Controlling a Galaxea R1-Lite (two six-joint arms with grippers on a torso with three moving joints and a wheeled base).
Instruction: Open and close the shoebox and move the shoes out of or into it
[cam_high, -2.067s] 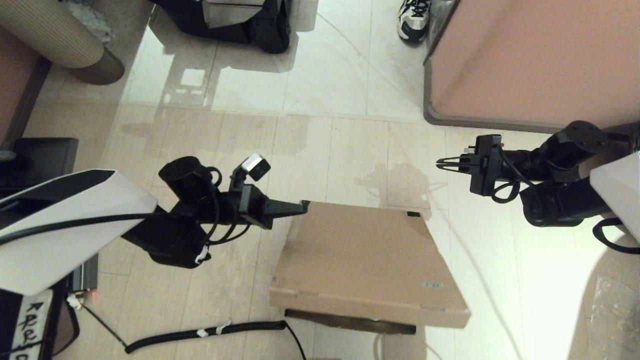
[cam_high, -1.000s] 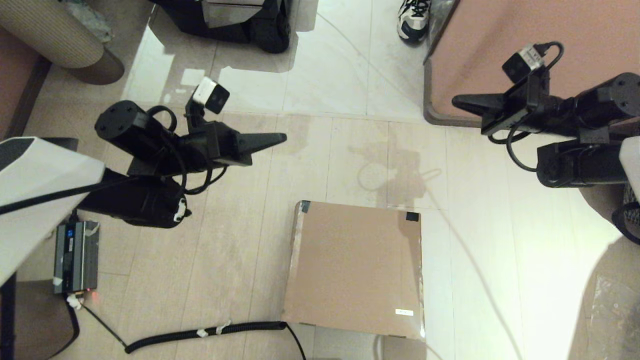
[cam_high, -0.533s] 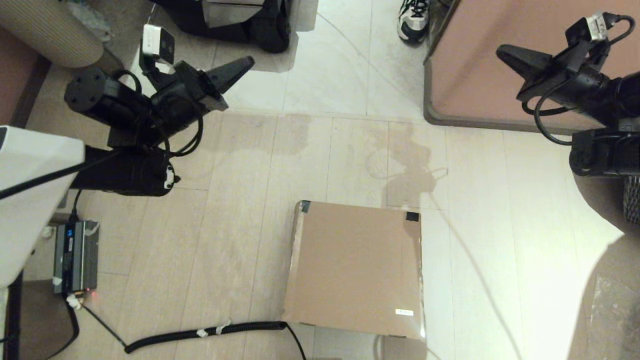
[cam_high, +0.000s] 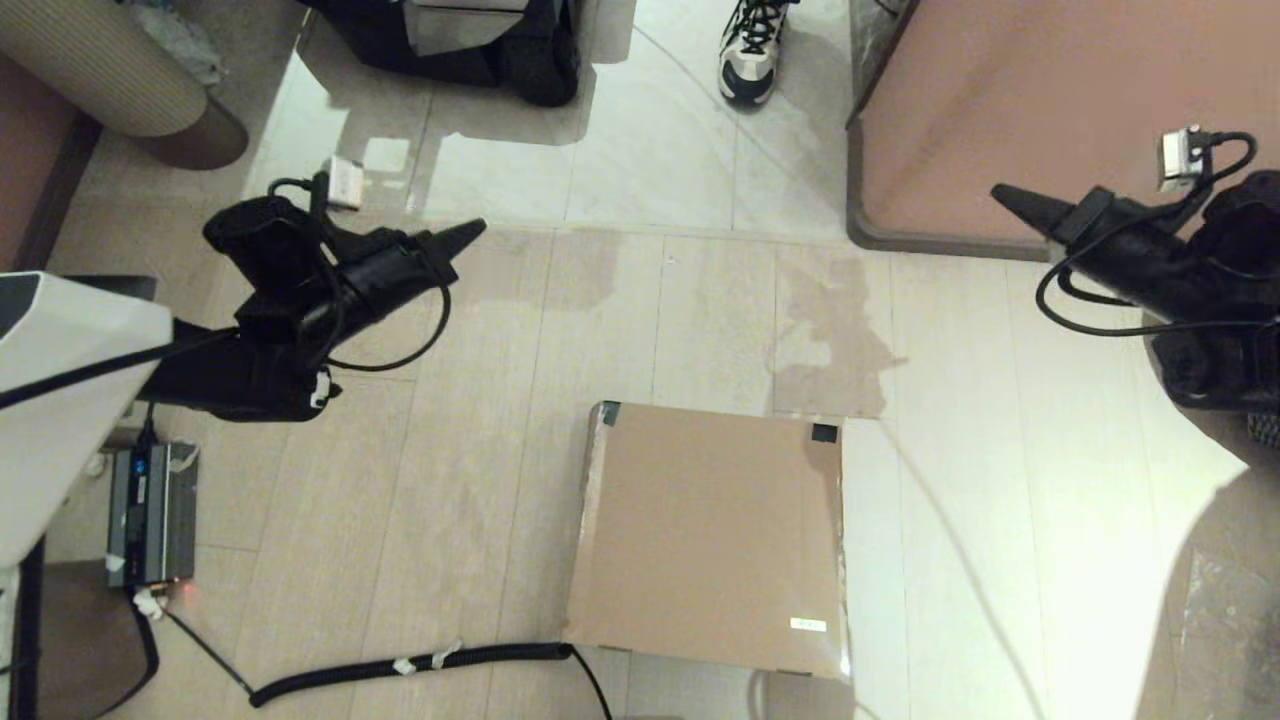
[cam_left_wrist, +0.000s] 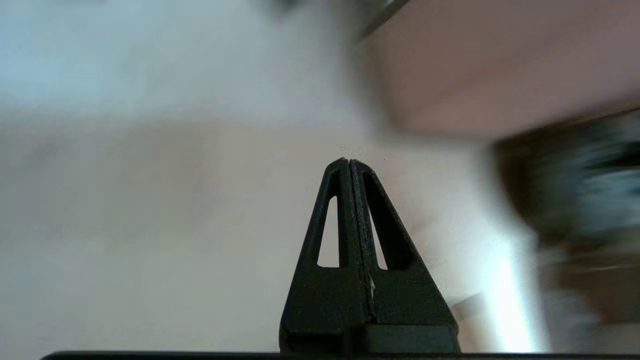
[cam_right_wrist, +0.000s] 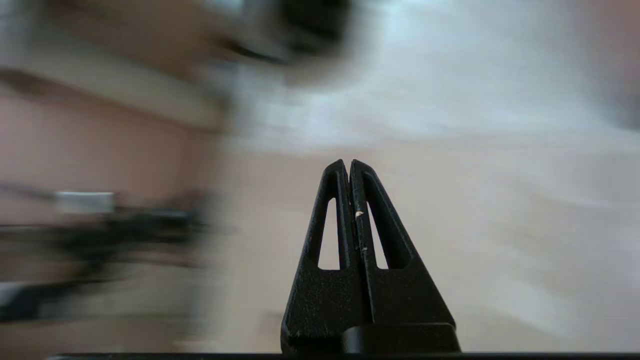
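Note:
The brown cardboard shoebox (cam_high: 710, 535) lies on the floor in front of me with its flap lid down flat, black tape bits at its two far corners and a small white sticker near its front right. The shoes are out of view. My left gripper (cam_high: 478, 229) hangs far to the left of the box, shut and empty, its tip (cam_left_wrist: 348, 161) over bare floor. My right gripper (cam_high: 1000, 192) is raised at the far right beside the pink furniture, shut and empty, its tip (cam_right_wrist: 348, 162) over floor.
A person's white-and-black sneaker (cam_high: 750, 50) stands at the top centre. Pink furniture (cam_high: 1050, 110) fills the upper right. A black coiled cable (cam_high: 410, 665) runs by the box's front left corner. A grey device (cam_high: 150, 515) sits at left, a beige roll (cam_high: 130, 80) top left.
The lid, first held up, now lies shut. Both arms pulled away from the box and moved outward; in the last half second both grippers sank a little. The person's sneaker stepped leftward.

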